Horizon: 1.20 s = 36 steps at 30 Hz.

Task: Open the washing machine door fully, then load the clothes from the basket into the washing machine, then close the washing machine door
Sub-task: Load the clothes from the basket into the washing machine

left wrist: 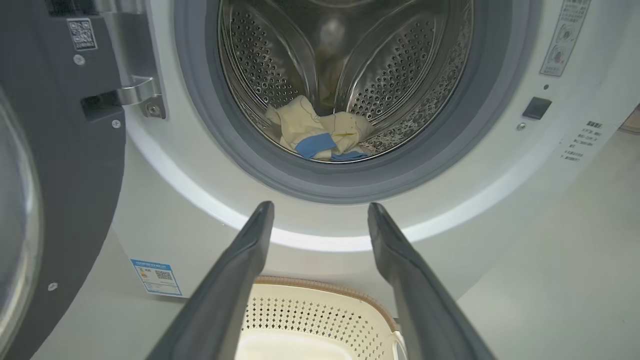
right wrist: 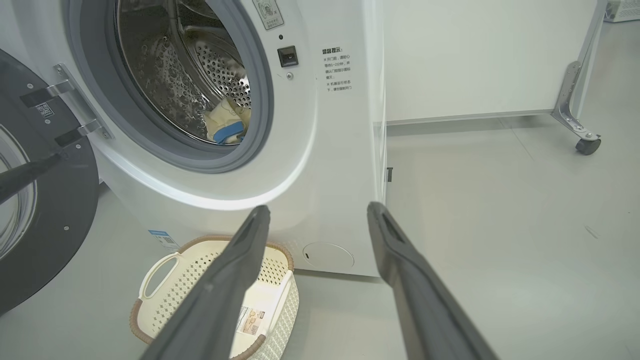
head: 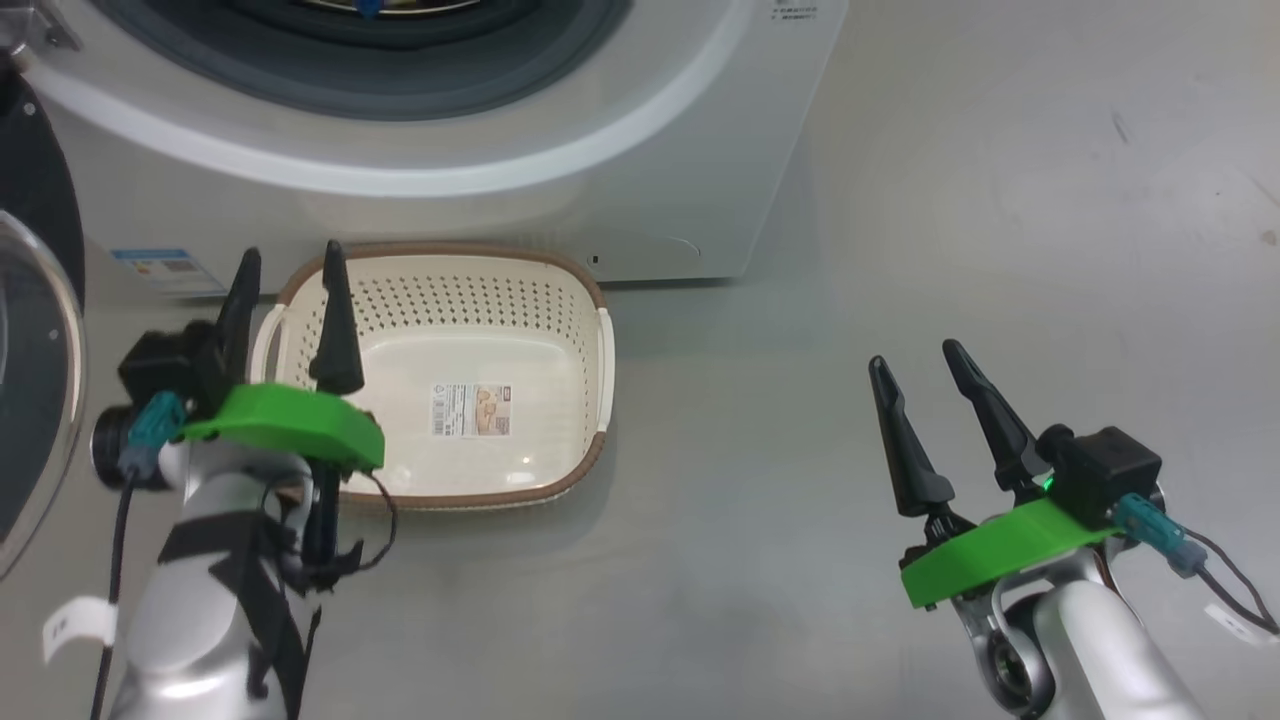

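The white washing machine (head: 600, 170) stands in front of me with its black-rimmed door (head: 35, 400) swung wide to the left. Pale yellow clothes (left wrist: 320, 132) with a blue patch lie inside the steel drum, also seen as clothes (right wrist: 225, 125) in the right wrist view. The cream basket (head: 560, 300) sits on the floor before the machine, holding nothing but its label sticker. My left gripper (head: 288, 265) hangs open over the basket's left handle. My right gripper (head: 915, 355) stands open over bare floor, right of the basket.
Grey floor (head: 900, 250) spreads to the right of the machine. A white panel on a castor wheel (right wrist: 587, 145) stands behind and right of the washer. The open door (right wrist: 45, 220) takes up the space at the left.
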Motion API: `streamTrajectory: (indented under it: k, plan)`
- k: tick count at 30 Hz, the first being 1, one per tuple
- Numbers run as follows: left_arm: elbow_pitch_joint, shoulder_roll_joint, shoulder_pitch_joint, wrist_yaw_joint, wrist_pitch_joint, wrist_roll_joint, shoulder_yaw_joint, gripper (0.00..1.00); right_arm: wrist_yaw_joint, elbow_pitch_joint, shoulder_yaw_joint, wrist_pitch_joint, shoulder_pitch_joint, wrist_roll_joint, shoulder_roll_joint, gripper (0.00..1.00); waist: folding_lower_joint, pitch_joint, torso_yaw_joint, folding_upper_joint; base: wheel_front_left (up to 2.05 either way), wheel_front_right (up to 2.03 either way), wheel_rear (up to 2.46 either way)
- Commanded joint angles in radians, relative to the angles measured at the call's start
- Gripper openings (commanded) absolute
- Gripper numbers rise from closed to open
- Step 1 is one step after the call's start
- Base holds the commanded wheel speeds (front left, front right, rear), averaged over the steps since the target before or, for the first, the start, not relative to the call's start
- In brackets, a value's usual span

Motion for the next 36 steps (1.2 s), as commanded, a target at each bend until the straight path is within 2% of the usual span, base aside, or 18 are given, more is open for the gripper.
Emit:
streamTrajectory:
  k: [1, 14, 26, 36]
  plan:
    - [-0.065, 0.02, 0.014, 0.003, -0.011, 0.011, 0.042, 1.0, 0.004, -0.026, 0.015, -0.006, 0.002, -0.012, -0.009, 1.0, 0.0001, -0.018, 0.002, -0.0001, 0.0, 0.0, 0.0]
    - [-0.352, -0.022, 0.379, -0.009, -0.011, 0.064, 0.136, 1.0, 0.004, -0.027, -0.004, -0.006, 0.057, -0.02, -0.018, 1.0, 0.0001, -0.113, -0.002, -0.0001, 0.0, 0.0, 0.0]
    - [-0.453, -0.036, 0.588, -0.015, -0.011, 0.034, 0.217, 1.0, 0.004, -0.031, -0.014, -0.006, 0.085, -0.024, -0.022, 1.0, 0.0001, -0.173, -0.005, -0.0001, 0.0, 0.0, 0.0]
    - [-0.498, -0.036, 0.651, -0.015, -0.011, 0.0, 0.226, 1.0, 0.004, -0.029, -0.017, -0.006, 0.098, -0.026, -0.022, 1.0, 0.0001, -0.205, -0.002, -0.0001, 0.0, 0.0, 0.0]
